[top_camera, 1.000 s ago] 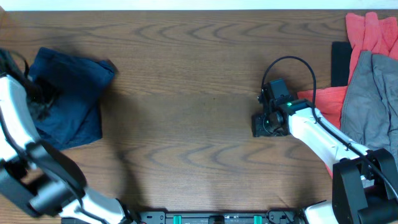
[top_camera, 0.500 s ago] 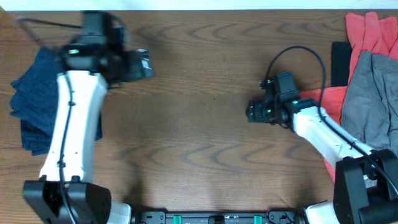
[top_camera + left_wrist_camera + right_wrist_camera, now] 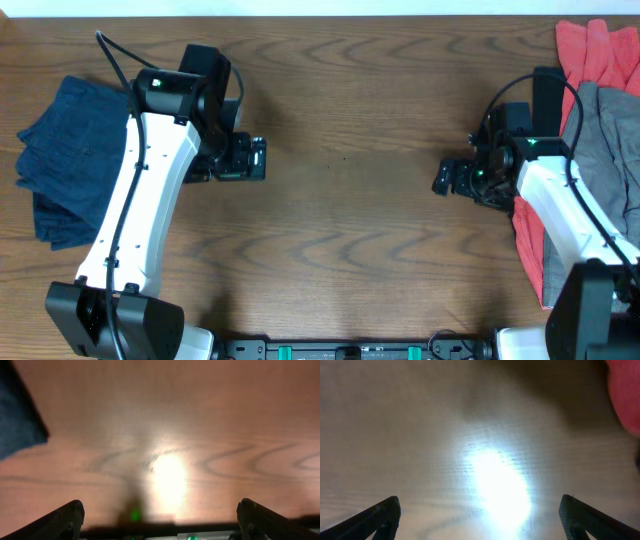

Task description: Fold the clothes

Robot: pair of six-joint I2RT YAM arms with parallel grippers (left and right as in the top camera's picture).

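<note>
Folded dark navy shorts (image 3: 70, 165) lie at the table's left edge; a corner shows in the left wrist view (image 3: 17, 420). A red garment (image 3: 590, 60) and a grey garment (image 3: 600, 150) lie piled at the right edge; red cloth shows in the right wrist view (image 3: 625, 390). My left gripper (image 3: 250, 160) is open and empty over bare wood, right of the shorts; its fingertips (image 3: 60, 520) stand wide apart. My right gripper (image 3: 445, 180) is open and empty over bare wood, left of the pile; its fingertips (image 3: 380, 517) are wide apart.
A black flat object (image 3: 547, 95) lies partly under the red garment at the right. The wooden table (image 3: 340, 240) stretches between the two grippers. Lamp glare shows on the wood in both wrist views.
My left arm has let go of the navy shorts and swung right over bare wood. My right gripper has moved right, toward the red and grey pile.
</note>
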